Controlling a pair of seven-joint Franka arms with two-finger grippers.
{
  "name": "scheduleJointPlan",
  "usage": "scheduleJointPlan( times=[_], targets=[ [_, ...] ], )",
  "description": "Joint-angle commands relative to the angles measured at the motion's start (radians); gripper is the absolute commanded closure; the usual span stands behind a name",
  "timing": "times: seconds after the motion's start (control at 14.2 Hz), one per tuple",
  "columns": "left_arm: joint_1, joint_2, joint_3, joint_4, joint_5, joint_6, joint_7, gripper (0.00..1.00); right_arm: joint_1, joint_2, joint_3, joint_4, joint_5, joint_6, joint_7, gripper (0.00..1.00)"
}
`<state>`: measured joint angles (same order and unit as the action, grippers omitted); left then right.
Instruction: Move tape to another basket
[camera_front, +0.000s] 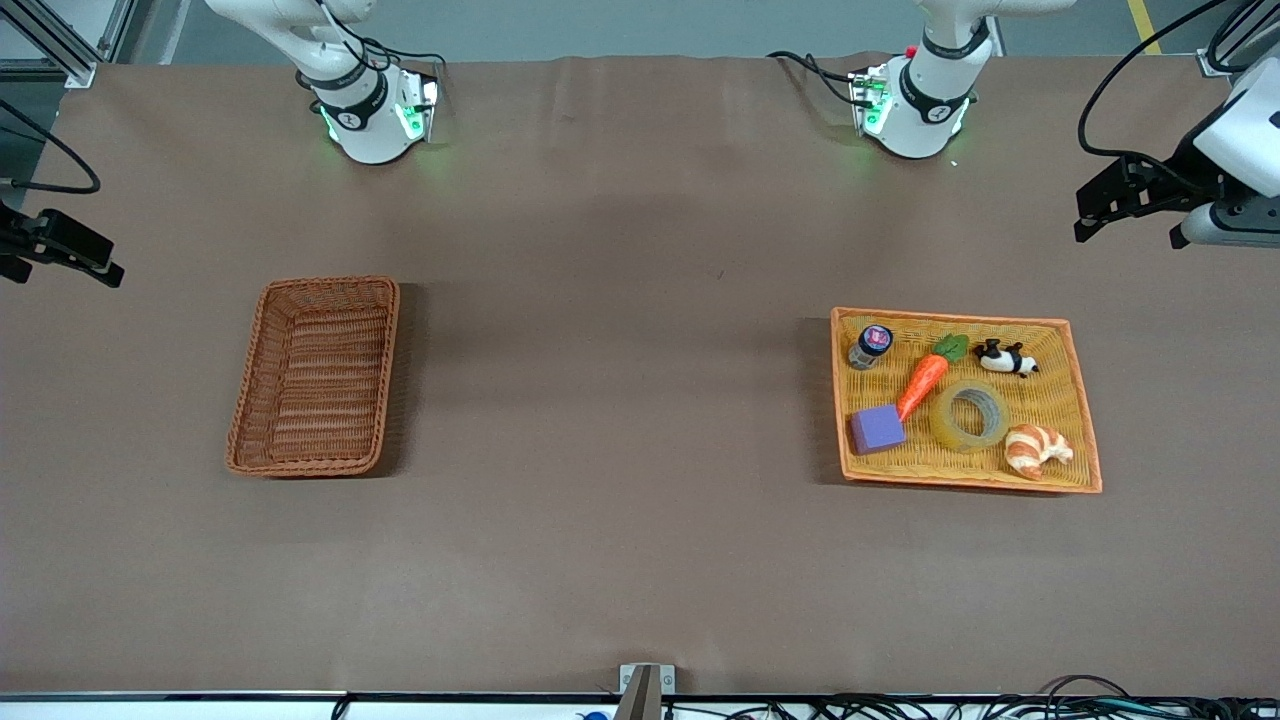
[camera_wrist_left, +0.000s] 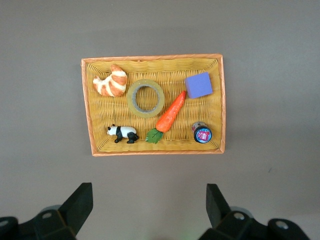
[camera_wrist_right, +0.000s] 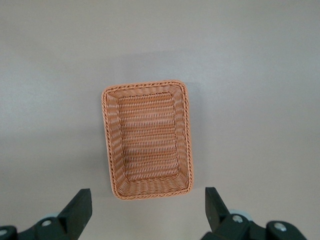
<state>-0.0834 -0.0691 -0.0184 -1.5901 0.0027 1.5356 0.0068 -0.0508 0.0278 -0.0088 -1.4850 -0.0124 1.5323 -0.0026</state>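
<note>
The tape (camera_front: 945, 425), a translucent yellowish ring, lies flat in the yellow tray (camera_front: 960, 319) toward the left arm's end of the table. It sits between a carrot and a croissant. The left wrist view also shows the tape (camera_wrist_left: 131, 98). The reddish-brown wicker basket (camera_front: 385, 345) stands with nothing in it toward the right arm's end, and its rim (camera_wrist_right: 184, 140) shows in the right wrist view. My left gripper (camera_wrist_left: 148, 205) hangs open and high over bare table beside the tray. My right gripper (camera_wrist_right: 148, 207) hangs open and high over bare table beside the basket. Neither holds anything.
Sharing the tray with the tape are a toy carrot (camera_front: 922, 385), a croissant (camera_front: 1035, 450), a purple block (camera_front: 877, 430), a panda figure (camera_front: 1005, 358) and a small jar (camera_front: 870, 345). Brown table cloth stretches between tray and basket.
</note>
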Motion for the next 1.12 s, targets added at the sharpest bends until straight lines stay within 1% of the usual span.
scheduleJointPlan(
  times=[0.0, 0.21, 0.35, 0.49, 0.63, 0.77, 1.05],
  targets=[
    [0.002, 0.006, 0.001, 0.024, -0.001, -0.005, -0.001, 0.0, -0.011, -0.014, 0.007, -0.014, 0.009, 0.009, 0.006, 0.0],
    [0.005, 0.032, 0.008, 0.048, 0.013, -0.005, 0.005, 0.0, -0.011, -0.014, 0.007, -0.014, 0.009, -0.003, 0.006, 0.0],
    [0.023, 0.072, 0.012, 0.033, 0.017, 0.007, 0.012, 0.0, -0.012, -0.016, 0.007, -0.014, 0.011, -0.001, 0.006, 0.0],
    [0.044, 0.123, 0.012, 0.012, 0.019, 0.066, 0.01, 0.0, -0.014, -0.014, 0.006, -0.014, 0.009, 0.0, 0.006, 0.0],
    [0.053, 0.134, 0.011, -0.091, 0.02, 0.197, 0.002, 0.0, -0.014, -0.014, 0.006, -0.014, 0.009, -0.003, 0.006, 0.0],
    [0.053, 0.149, 0.012, -0.209, 0.02, 0.363, -0.004, 0.0, -0.014, -0.014, 0.006, -0.015, 0.011, -0.003, 0.003, 0.0],
    [0.057, 0.288, 0.012, -0.306, 0.033, 0.592, -0.008, 0.0, -0.014, -0.014, 0.006, -0.015, 0.009, -0.001, 0.001, 0.0]
  ],
)
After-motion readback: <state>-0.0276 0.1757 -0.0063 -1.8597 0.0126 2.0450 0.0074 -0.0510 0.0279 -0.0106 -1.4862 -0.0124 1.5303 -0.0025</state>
